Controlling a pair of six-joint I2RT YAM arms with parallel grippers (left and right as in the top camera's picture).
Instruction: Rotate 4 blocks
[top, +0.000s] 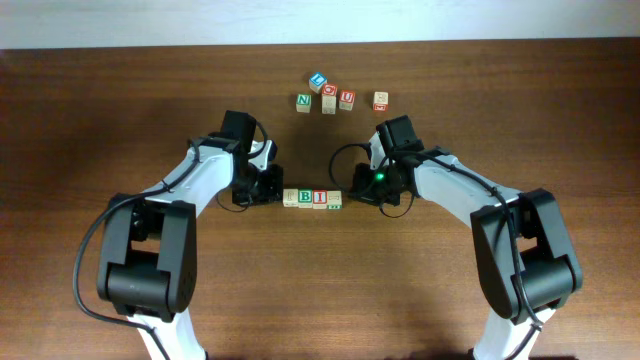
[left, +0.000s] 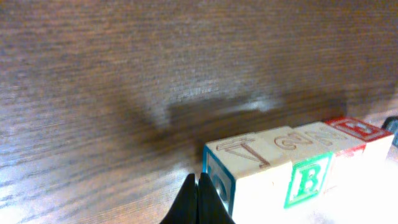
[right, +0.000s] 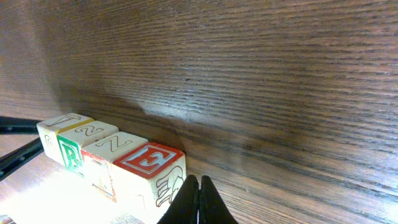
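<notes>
Four blocks lie in one tight row (top: 313, 198) at the table's middle. In the left wrist view the nearest block (left: 242, 163) has a blue-framed end, then comes the green "B" block (left: 306, 179), a pale one (left: 314, 134) and a red-lettered one (left: 357, 129). The right wrist view shows the red "E" block (right: 149, 160) closest. My left gripper (top: 275, 193) (left: 198, 186) is shut and empty, its tip at the row's left end. At the row's right end my right gripper (top: 352, 196) (right: 199, 186) is also shut and empty, beside the "E" block.
Several other alphabet cubes sit at the back: a green "N" (top: 303, 101), a blue one (top: 317, 82), a red "U" (top: 346, 99) and one apart at the right (top: 380, 100). The brown wooden table (top: 120, 110) spreads to both sides.
</notes>
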